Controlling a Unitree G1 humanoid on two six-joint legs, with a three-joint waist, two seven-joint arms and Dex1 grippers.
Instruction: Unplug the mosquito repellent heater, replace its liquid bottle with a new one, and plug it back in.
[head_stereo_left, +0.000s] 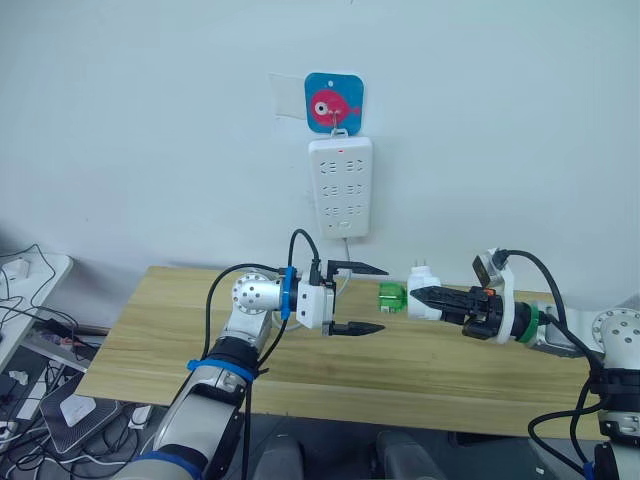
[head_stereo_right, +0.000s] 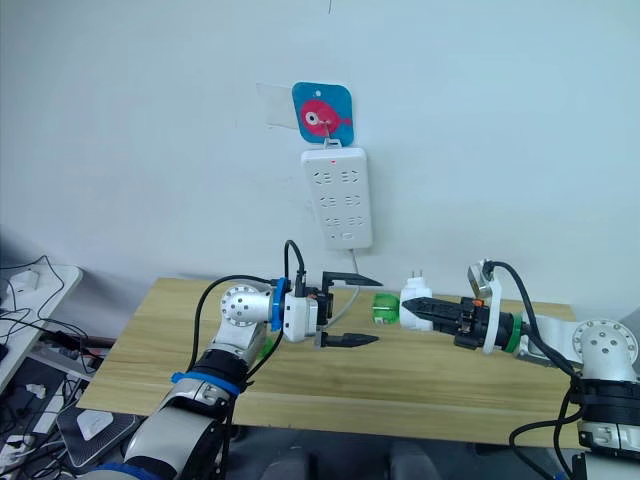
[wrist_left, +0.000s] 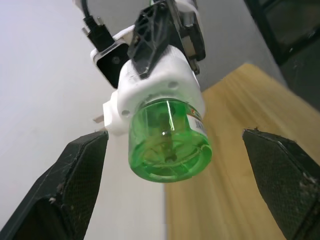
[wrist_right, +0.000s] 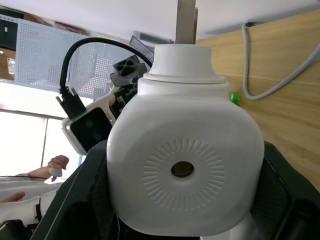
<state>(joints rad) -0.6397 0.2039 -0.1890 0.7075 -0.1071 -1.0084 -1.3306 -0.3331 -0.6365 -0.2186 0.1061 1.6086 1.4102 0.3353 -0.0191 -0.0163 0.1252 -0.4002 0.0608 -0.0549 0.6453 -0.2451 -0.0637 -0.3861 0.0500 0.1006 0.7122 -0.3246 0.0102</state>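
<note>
My right tool (head_stereo_left: 418, 296) pinches the mosquito repellent heater (head_stereo_left: 423, 295) above the desk (head_stereo_left: 180, 330), its green liquid bottle (head_stereo_left: 391, 297) facing my left tool (head_stereo_left: 368, 298), spread wide.

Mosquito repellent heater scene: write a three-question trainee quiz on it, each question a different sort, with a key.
1. True or false: the mosquito repellent heater is plugged into the power strip on the wall.
2. Which gripper holds the heater? A. left gripper B. right gripper C. neither
3. Fill in: the liquid bottle still fitted to the heater is ____ in colour.

Key
1. False. It is held out over the wooden table, below and apart from the strip, prongs bare.
2. B. The left gripper is open, with the bottle between its fingers but not touched.
3. Green.
</note>
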